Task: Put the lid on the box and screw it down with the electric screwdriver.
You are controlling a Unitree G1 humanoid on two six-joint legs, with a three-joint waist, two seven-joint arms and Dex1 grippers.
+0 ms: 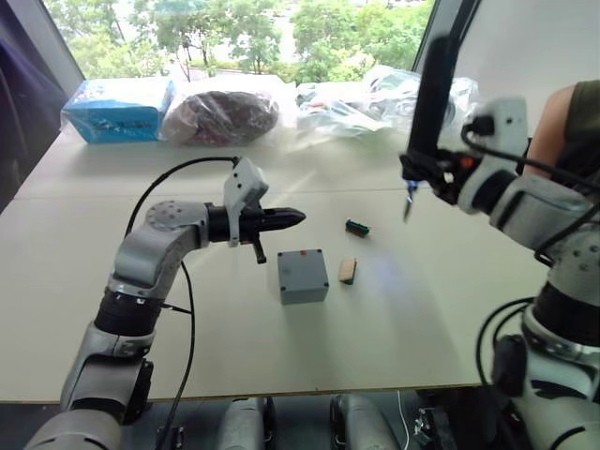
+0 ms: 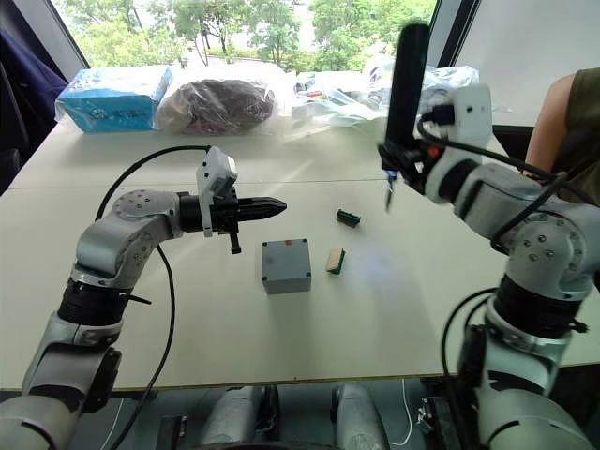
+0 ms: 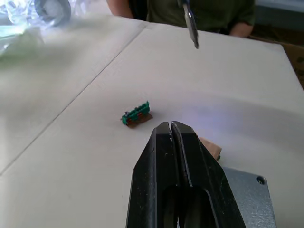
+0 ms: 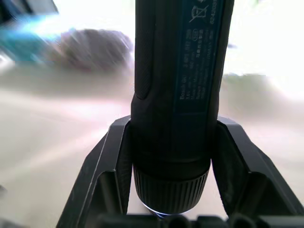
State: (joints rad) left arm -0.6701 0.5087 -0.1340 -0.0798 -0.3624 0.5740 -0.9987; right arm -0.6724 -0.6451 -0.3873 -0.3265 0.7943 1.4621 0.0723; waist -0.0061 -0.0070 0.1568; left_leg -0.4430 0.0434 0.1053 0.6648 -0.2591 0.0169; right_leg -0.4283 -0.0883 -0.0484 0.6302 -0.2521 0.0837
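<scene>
Screwdriving stage, apparently: lid (image 1: pixel 302 266) seated on box (image 1: pixel 304 289). Right gripper (image 4: pixel 168 142) clenched electric screwdriver (image 2: pixel 405 89) upright; left gripper (image 3: pixel 172 130) closed, empty. Bit not over a corner hole.

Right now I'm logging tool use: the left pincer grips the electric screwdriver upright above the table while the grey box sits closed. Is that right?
Not quite: the right pincer grips the electric screwdriver, as the right wrist view shows. The left pincer is shut and empty. The box sits closed.
</scene>
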